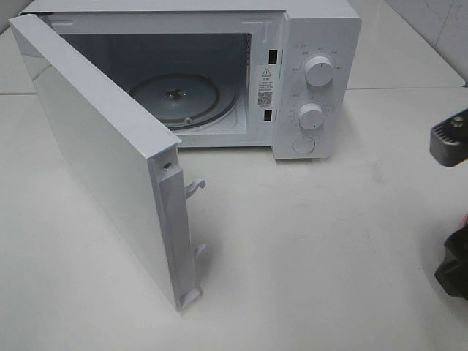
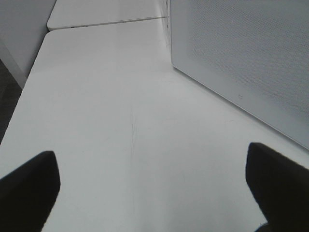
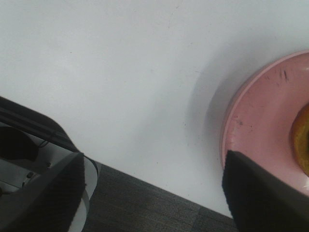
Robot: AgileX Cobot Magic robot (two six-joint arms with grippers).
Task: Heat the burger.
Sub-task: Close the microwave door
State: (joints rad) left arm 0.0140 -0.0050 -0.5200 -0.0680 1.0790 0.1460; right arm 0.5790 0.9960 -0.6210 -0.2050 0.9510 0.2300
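The white microwave [image 1: 292, 80] stands at the back of the white surface [image 1: 307, 248] with its door [image 1: 95, 153] swung wide open, showing the glass turntable [image 1: 183, 99] inside. On the inner frame beside the cavity sits a small white sticker [image 1: 266, 86] with a warning triangle and a QR code; its print is too small to read, as is the faint lettering around the upper knob [image 1: 319, 71] and the lower knob [image 1: 311, 116], below which sits a round button [image 1: 303, 144]. The right arm [image 1: 450, 139] shows only as grey and black parts at the right edge of the high view. In its wrist view the right end effector [image 3: 149, 188] hangs low over the near edge of the surface with its two dark fingers [image 3: 260, 193] spread apart and nothing between them, so it is released. The pink plate [image 3: 256, 121] lies just beside one finger, partly under it, and on the plate a sliver of the burger [image 3: 301, 140], glossy orange-brown, peeks in at the frame edge, near that finger but not gripped. The left end effector [image 2: 149, 186] is low over bare surface, its dark fingertips [image 2: 29, 186] wide apart and released, with the perforated outer face of the door close alongside.
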